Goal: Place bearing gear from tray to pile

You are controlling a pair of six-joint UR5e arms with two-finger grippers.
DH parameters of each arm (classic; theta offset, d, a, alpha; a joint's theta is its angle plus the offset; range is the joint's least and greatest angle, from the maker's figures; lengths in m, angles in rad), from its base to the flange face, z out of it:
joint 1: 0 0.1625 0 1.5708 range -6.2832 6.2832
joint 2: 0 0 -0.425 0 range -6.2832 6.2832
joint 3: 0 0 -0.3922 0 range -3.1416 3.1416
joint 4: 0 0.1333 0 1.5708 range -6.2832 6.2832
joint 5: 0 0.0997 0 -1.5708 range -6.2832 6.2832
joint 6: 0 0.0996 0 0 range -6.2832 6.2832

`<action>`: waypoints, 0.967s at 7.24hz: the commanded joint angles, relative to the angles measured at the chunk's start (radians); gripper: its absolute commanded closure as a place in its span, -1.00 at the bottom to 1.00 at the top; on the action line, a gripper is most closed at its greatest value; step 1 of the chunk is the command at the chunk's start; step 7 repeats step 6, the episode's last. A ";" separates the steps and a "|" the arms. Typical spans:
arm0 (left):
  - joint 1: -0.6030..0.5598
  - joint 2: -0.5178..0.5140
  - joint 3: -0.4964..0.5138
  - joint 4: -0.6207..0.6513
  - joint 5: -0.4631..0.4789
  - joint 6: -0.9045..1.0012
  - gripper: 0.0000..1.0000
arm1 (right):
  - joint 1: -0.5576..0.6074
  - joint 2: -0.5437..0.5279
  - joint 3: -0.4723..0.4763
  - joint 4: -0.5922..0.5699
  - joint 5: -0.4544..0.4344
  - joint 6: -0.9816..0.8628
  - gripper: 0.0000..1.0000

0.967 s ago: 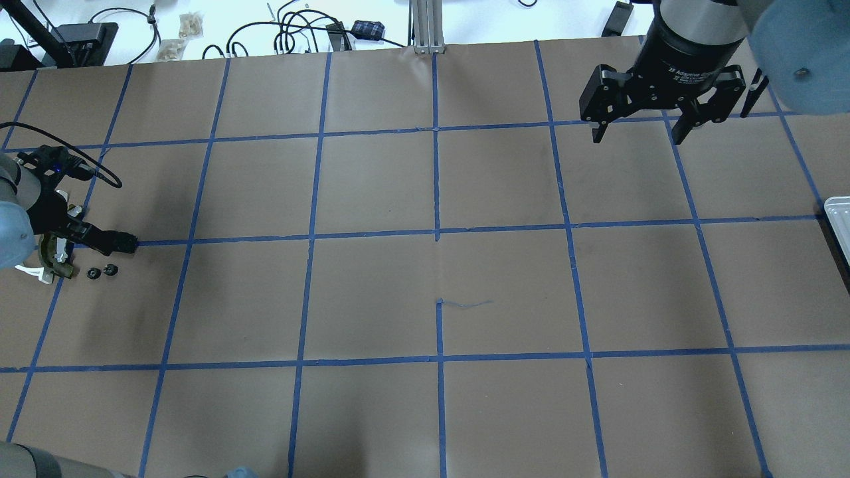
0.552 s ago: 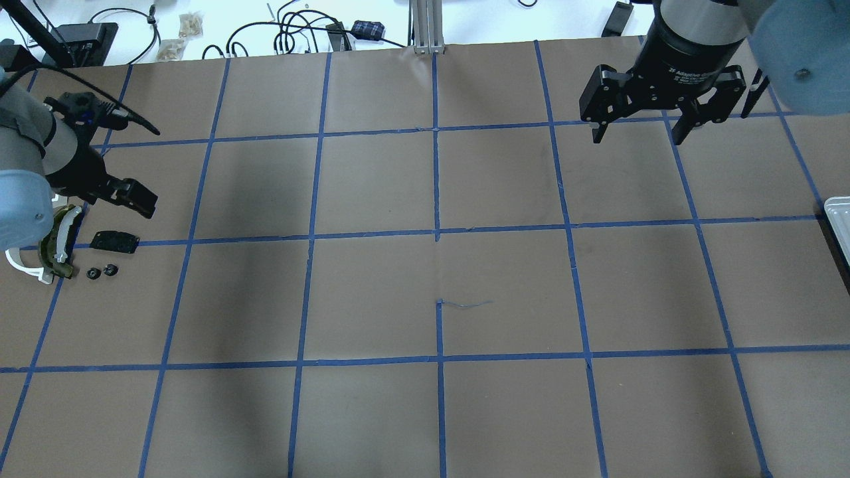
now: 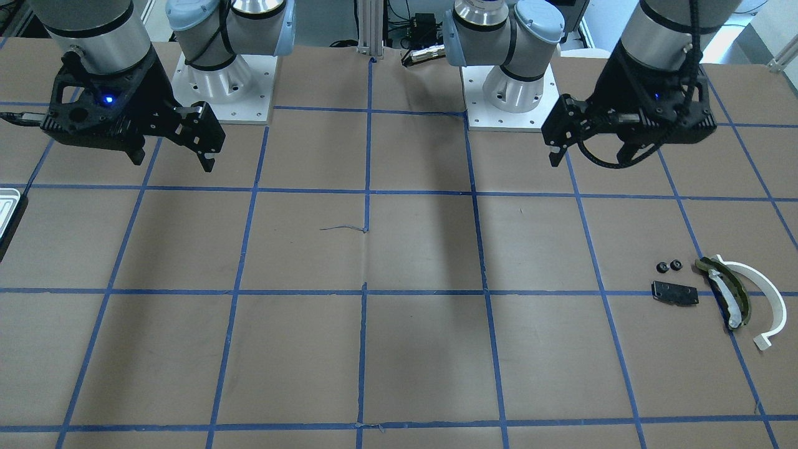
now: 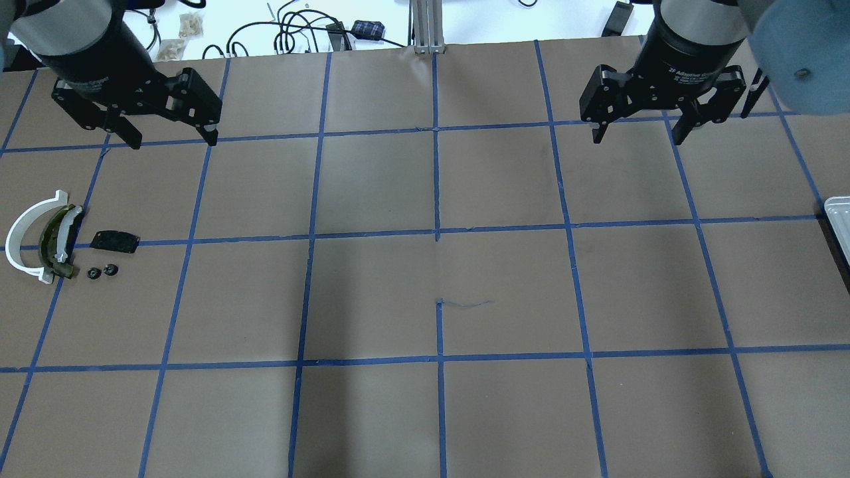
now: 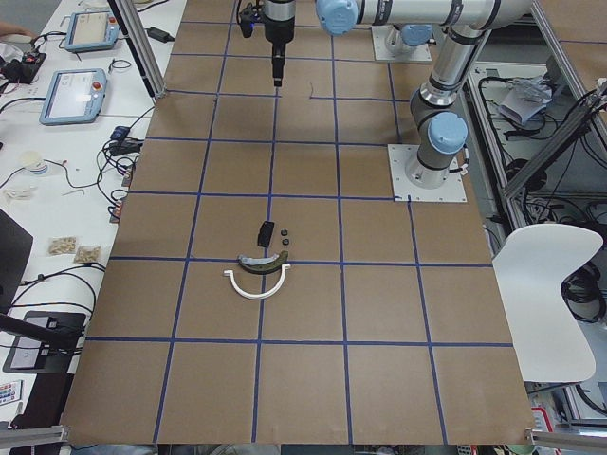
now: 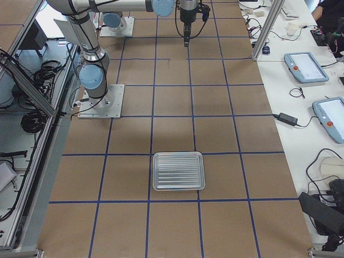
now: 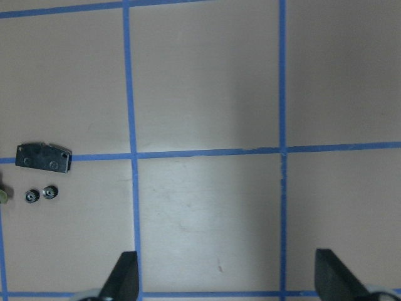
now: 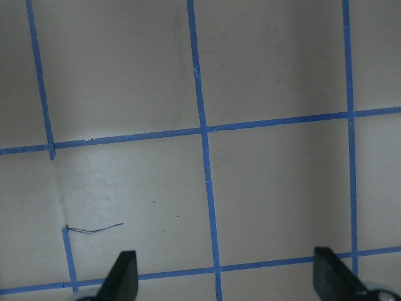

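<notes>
The pile lies at the table's left end: a white arc (image 4: 23,229), an olive-green and white curved piece (image 4: 54,242), a black plate (image 4: 115,241) and two small black bearing gears (image 4: 101,271), which also show in the left wrist view (image 7: 41,194). My left gripper (image 4: 174,141) hangs open and empty, high above the table and well beyond the pile. The tray (image 6: 178,171) sits at the table's right end with nothing showing in it; only its corner (image 4: 838,216) reaches the overhead view. My right gripper (image 4: 637,139) is open and empty, far from the tray.
Blue tape lines divide the brown table into squares. Cables and small boxes (image 4: 299,30) lie past the far edge beside an aluminium post (image 4: 425,26). Tablets (image 6: 306,67) rest on a side bench. A white chair (image 5: 545,275) stands behind the robot bases.
My left gripper has risen from the pile and swung back toward the far side, leaving the black plate on the table. The right arm has not moved.
</notes>
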 commanded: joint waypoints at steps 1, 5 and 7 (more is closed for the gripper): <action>-0.036 0.024 0.007 -0.007 -0.009 -0.049 -1.00 | 0.000 0.000 -0.003 -0.001 0.001 0.005 -1.00; 0.001 0.033 -0.027 0.027 -0.010 -0.050 -1.00 | 0.000 -0.001 0.006 0.003 0.000 0.000 -1.00; -0.001 0.033 -0.036 0.018 -0.010 -0.046 -1.00 | 0.000 -0.003 0.006 0.000 0.000 -0.002 -1.00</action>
